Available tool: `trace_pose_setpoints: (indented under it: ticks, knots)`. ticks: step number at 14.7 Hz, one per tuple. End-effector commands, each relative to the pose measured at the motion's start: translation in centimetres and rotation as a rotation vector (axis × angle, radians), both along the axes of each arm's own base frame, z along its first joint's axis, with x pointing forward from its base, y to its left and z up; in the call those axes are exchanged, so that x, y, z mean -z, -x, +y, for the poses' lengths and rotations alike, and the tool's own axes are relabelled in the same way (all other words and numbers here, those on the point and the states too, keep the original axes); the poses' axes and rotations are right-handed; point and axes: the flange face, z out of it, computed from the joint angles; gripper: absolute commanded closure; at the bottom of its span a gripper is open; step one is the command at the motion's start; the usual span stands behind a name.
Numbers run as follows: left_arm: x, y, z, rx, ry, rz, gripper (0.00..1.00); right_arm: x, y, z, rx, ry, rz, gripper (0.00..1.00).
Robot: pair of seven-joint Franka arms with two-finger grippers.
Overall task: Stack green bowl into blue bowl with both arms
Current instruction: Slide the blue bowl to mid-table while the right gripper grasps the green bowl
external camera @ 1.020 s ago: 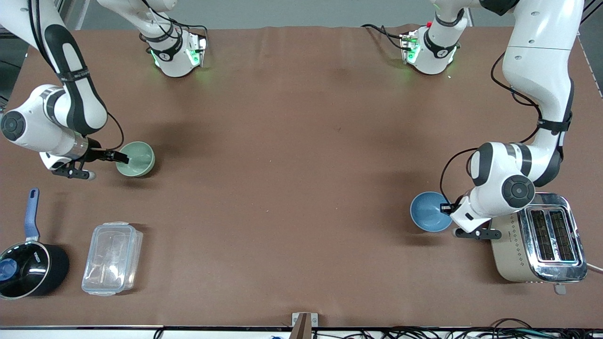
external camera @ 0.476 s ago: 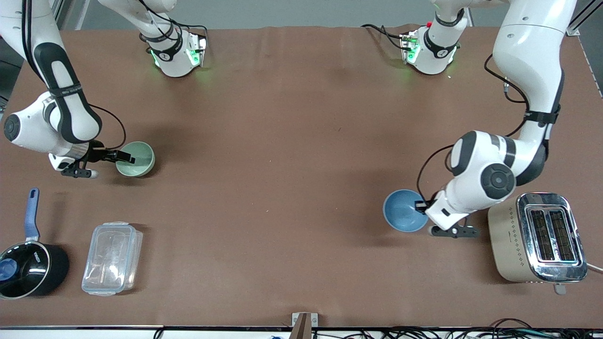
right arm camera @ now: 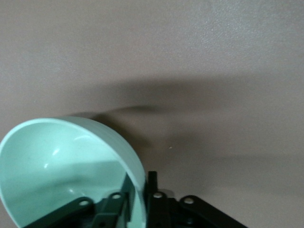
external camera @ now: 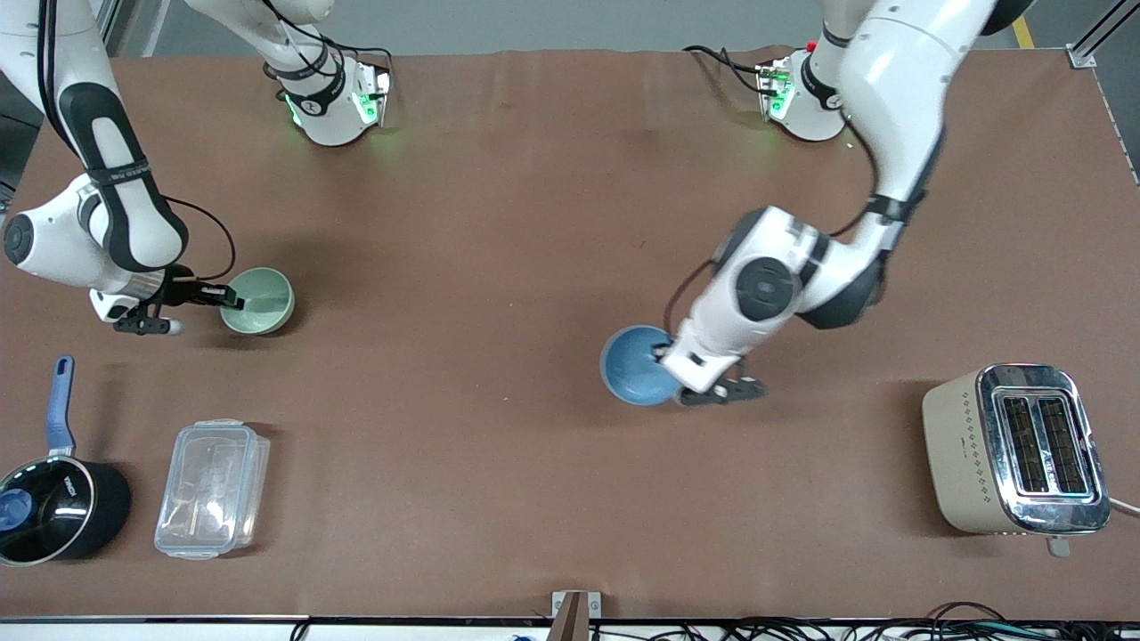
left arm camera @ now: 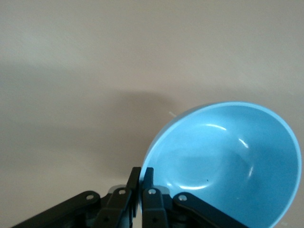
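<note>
Left gripper (external camera: 666,359) pinching rim of blue bowl (external camera: 635,364), fingers (left arm camera: 142,183) pressed tight on the wall, one inside, one outside. Bowl tilted, held over mid-table, empty, glossy sky-blue inside, darker outside.

Right gripper (external camera: 233,296) closing the same way on rim of green bowl (external camera: 259,301), one finger (right arm camera: 112,205) inside, the other outside. Bowl pale mint, smooth, empty, toward the right arm's end of the table; cannot tell whether lifted or resting.

Saucepan (external camera: 55,507) with blue handle and clear lidded box (external camera: 212,488) nearer the front camera than green bowl. Box contents unclear. Toaster (external camera: 1017,449) at the left arm's end.
</note>
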Motion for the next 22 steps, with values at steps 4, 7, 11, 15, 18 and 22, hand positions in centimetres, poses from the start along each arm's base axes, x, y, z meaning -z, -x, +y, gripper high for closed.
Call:
trace_pose_setpoints:
  ticks: [4,7,11,15,18,22]
  knots:
    - [3.0,3.2,-8.6,-0.066,0.024,0.006,1.00,-5.6,-0.4,-0.6,-0.006,-0.067,-0.055,1.00]
    - [5.4,5.3,-11.7,-0.095,0.060,-0.006,0.99,-11.8,-1.7,-1.3,-0.016,-0.057,-0.140,1.00]
    - [8.0,7.8,-14.6,-0.083,0.089,-0.011,0.92,-21.5,-4.6,-2.1,-0.083,0.044,-0.144,1.00]
    - [6.7,6.3,-13.5,-0.062,0.086,-0.062,0.00,-26.9,-7.2,2.7,-0.106,0.103,-0.175,1.00]
    - [0.8,1.3,-8.6,-0.102,0.072,-0.170,0.00,-29.1,-7.3,8.1,-0.070,0.152,-0.147,0.99]
    - [-9.1,-4.5,2.6,-0.096,-0.005,-0.219,0.00,-28.8,-8.4,16.7,-0.033,0.153,-0.145,0.99]
